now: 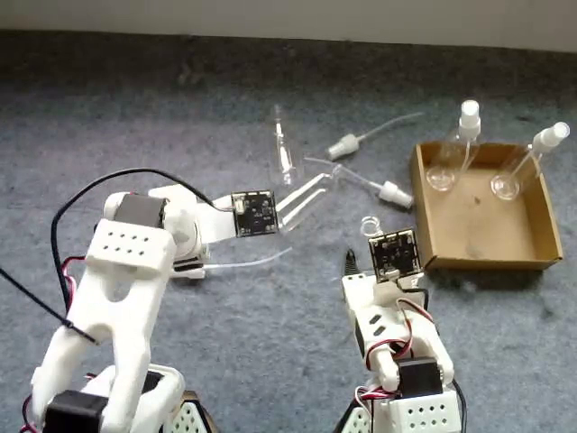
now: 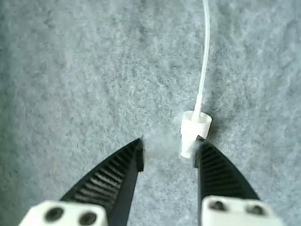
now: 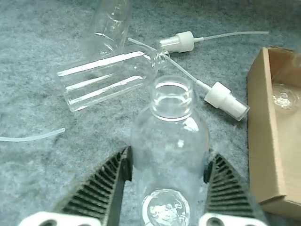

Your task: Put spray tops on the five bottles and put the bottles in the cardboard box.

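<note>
Where ribbed right tool clamps, clear round bottle (uncapped) gleams.

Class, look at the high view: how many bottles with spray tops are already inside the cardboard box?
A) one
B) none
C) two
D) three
C: one capped bottle and a second capped bottle sit inside the cardboard box, while the right gripper holds an uncapped bottle outside it.
</note>
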`<act>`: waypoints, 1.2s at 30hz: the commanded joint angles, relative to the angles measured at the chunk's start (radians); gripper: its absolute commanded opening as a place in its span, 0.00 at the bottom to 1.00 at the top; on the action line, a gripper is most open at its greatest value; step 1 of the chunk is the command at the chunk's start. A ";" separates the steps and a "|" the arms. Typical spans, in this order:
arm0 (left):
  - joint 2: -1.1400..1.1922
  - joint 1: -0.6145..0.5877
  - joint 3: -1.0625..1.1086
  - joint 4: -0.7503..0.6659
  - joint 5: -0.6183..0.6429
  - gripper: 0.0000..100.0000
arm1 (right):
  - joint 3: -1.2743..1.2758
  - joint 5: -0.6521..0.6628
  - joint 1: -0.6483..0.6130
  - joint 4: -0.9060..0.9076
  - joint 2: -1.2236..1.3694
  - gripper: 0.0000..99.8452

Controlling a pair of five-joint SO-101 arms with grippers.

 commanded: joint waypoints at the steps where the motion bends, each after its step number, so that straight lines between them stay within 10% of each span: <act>1: -0.170 0.035 -0.048 0.098 0.356 0.15 | 0.090 -0.003 0.010 -0.019 -0.004 0.17; 16: -0.581 0.025 -0.047 0.428 0.606 0.15 | 0.090 -0.002 0.010 -0.019 -0.004 0.17; 36: -0.582 0.027 -0.054 0.308 1.376 0.15 | 0.090 0.000 0.010 -0.019 -0.004 0.17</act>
